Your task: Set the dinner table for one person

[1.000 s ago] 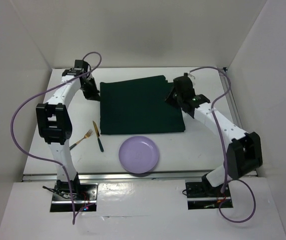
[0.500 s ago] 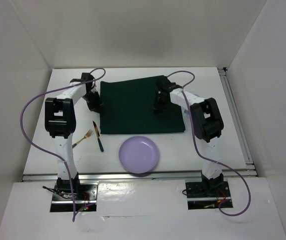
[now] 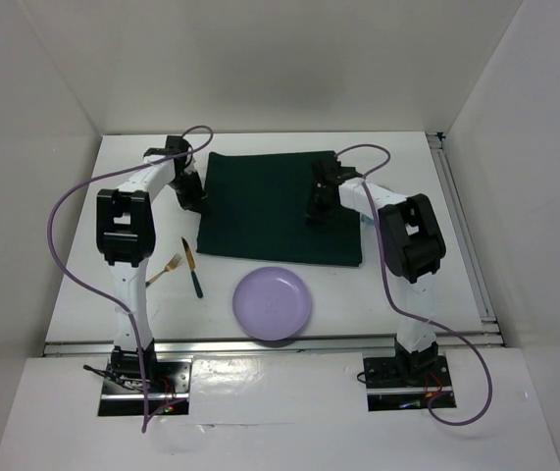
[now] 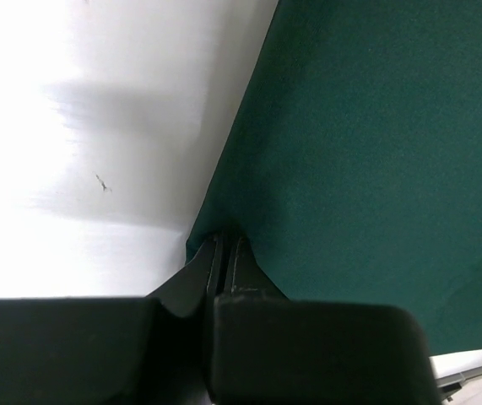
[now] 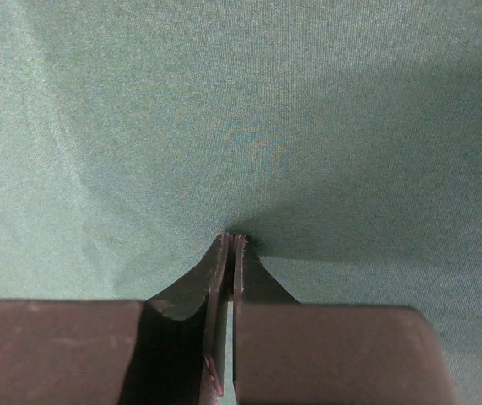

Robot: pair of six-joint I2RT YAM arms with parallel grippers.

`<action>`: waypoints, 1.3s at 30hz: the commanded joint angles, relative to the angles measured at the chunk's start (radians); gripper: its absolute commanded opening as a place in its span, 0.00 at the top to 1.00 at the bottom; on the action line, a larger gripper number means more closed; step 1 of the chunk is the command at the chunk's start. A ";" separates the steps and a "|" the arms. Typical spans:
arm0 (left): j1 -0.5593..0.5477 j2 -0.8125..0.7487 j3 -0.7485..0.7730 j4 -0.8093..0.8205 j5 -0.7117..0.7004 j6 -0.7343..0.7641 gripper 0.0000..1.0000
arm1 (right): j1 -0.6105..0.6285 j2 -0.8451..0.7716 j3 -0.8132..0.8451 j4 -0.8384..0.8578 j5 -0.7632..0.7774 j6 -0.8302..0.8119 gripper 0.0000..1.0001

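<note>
Overhead, top view. Item one: bench, white and railed, carrying everything you have to work with. Item two: dark green mat, lying across the far middle of the bench, slightly askew to its edges. Item three: lilac plate, on bare bench just in front of the mat's near edge and apart from it. Items four and five: fork and knife, side by side left of the plate, with the knife's tip near the mat's near left corner. Your left pincer sits at the mat's left edge. Your right pincer sits on the cloth, inboard of its right edge.

Left wrist view. Left pincer: jaws shut tight on the mat's edge, the cloth drawn up into them, white bench to the left.

Right wrist view. Right pincer: jaws shut on a small pinch of cloth raised from the mat's surface, with creases running out from it. Only green shows around it.

Hazards, by judgement. Both holds are thin nips of fabric. A brisk pull could slip one free and leave you dragging a single side, skewing the mat. The right hold is inboard, so the strip beyond it may fold under. If you pull toward yourself, the near edge may shove the plate or ride over the knife.
</note>
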 commanded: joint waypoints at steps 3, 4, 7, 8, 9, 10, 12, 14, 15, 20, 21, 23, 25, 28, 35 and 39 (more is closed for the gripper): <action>-0.013 -0.086 -0.110 -0.003 -0.017 0.027 1.00 | -0.009 0.002 0.038 -0.117 0.100 -0.017 1.00; -0.022 -0.099 -0.125 -0.003 -0.029 0.027 1.00 | -0.009 -0.016 0.051 -0.117 0.100 -0.017 1.00; -0.022 -0.133 -0.159 0.015 -0.052 0.037 1.00 | -0.009 -0.065 0.101 -0.129 0.066 -0.043 1.00; -0.022 -0.133 -0.159 0.015 -0.052 0.037 1.00 | -0.009 -0.076 0.126 -0.140 0.066 -0.053 1.00; -0.022 -0.133 -0.159 0.015 -0.052 0.037 0.99 | -0.009 -0.102 0.174 -0.159 0.066 -0.063 1.00; -0.022 -0.133 -0.150 0.006 -0.062 0.037 0.97 | -0.009 -0.117 0.198 -0.169 0.066 -0.063 0.99; -0.031 -0.133 -0.113 -0.017 -0.086 0.037 0.92 | -0.020 -0.166 0.263 -0.189 0.066 -0.107 0.86; -0.031 -0.146 -0.078 -0.039 -0.108 0.049 0.86 | -0.030 -0.199 0.320 -0.260 0.096 -0.135 0.64; -0.031 -0.155 -0.065 -0.039 -0.118 0.049 0.84 | -0.030 -0.214 0.342 -0.281 0.115 -0.150 0.59; -0.031 -0.202 0.033 -0.108 -0.154 0.069 0.71 | -0.183 -0.383 0.260 -0.289 0.181 -0.150 0.34; -0.031 -0.215 0.046 -0.118 -0.169 0.069 0.71 | -0.219 -0.410 0.229 -0.279 0.167 -0.159 0.27; -0.031 -0.259 0.094 -0.182 -0.218 0.069 0.60 | -0.326 -0.472 0.146 -0.261 0.102 -0.173 0.21; -0.031 -0.340 0.090 -0.213 -0.284 0.055 0.39 | -0.415 -0.472 0.121 -0.273 0.060 -0.184 0.15; -0.031 -0.446 -0.013 -0.157 -0.270 0.055 0.24 | -0.464 -0.426 0.112 -0.296 0.028 -0.196 0.14; -0.031 -0.626 -0.108 -0.165 -0.236 0.063 0.17 | -0.506 -0.354 0.028 -0.230 -0.008 -0.196 0.14; -0.031 -0.689 -0.162 -0.126 -0.263 0.063 0.17 | -0.506 -0.306 -0.021 -0.190 -0.020 -0.196 0.14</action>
